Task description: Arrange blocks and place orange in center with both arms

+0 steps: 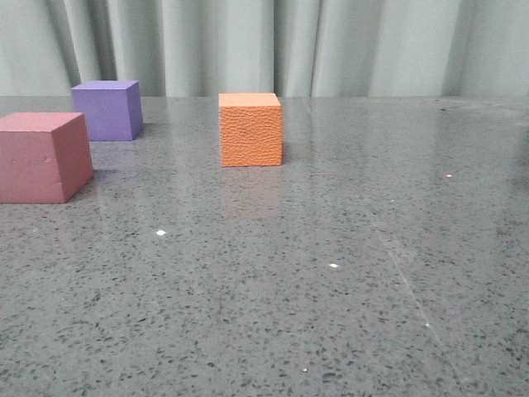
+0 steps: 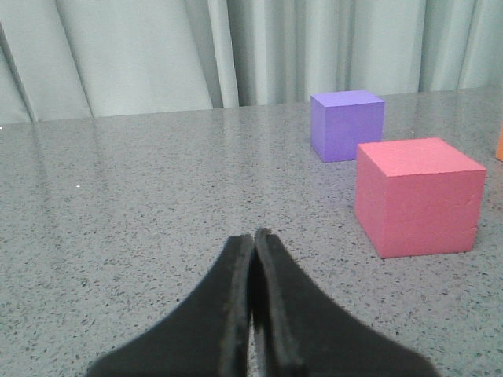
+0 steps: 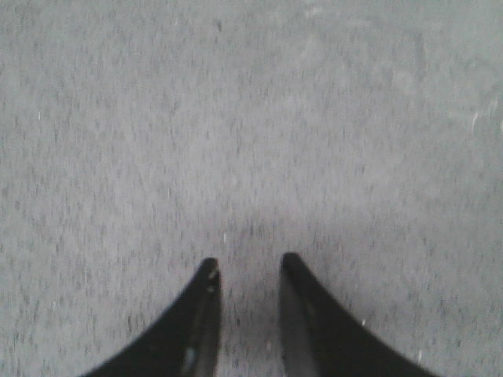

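At the middle of the front view, the orange cube (image 1: 250, 131) stands alone on the grey table (image 1: 331, 289). The red cube (image 1: 43, 157) sits at the left edge, with the purple cube (image 1: 107, 110) just behind it, apart. The left gripper (image 2: 254, 239) has its fingers pressed together, holding nothing. The right gripper (image 3: 249, 269) is slightly parted over bare table.

- It looks like a lab or test setup, not a home.
- A grey speckled stone-like table (image 1: 347, 281) fills the front view.
- A plain pale curtain (image 1: 331, 41) closes off the whole background.
- Only simple foam cubes (image 1: 250, 130) stand on it.
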`<move>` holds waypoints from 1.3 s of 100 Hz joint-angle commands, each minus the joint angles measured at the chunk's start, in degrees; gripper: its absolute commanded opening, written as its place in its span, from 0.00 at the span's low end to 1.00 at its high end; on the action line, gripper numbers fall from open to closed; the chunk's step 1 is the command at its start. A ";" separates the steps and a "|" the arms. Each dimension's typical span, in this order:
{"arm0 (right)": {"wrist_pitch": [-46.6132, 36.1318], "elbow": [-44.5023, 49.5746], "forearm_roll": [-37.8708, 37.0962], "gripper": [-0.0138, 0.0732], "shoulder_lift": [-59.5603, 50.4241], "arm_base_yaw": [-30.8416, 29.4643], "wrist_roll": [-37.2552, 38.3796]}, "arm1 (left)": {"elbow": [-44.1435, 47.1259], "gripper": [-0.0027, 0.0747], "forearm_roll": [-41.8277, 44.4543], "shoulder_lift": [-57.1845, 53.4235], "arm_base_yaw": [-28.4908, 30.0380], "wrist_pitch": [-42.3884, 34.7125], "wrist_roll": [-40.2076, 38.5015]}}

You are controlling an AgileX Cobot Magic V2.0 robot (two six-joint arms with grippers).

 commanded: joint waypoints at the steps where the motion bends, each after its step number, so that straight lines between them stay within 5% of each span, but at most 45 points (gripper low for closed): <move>1: -5.21 4.53 -0.68 0.21 -7.29 -0.32 0.82 | 3.18 0.01 -0.04 -1.87 0.10 -4.78 -0.44; 13: -6.03 10.92 -0.41 0.08 -14.48 -0.32 0.95 | 3.18 0.01 -0.04 -1.87 0.10 -4.78 -0.44; 43: -4.44 16.16 -0.41 0.09 -26.91 -0.32 0.90 | 3.18 0.01 -0.04 -1.87 0.10 -4.78 -0.44; 95: -5.07 16.68 -0.18 0.09 -27.80 -0.32 0.90 | 3.18 0.01 -0.04 -1.87 0.10 -4.78 -0.44; 130: -24.16 35.59 7.02 0.09 -41.94 -0.32 0.23 | 3.18 0.01 -0.04 -1.87 0.10 -4.78 -0.44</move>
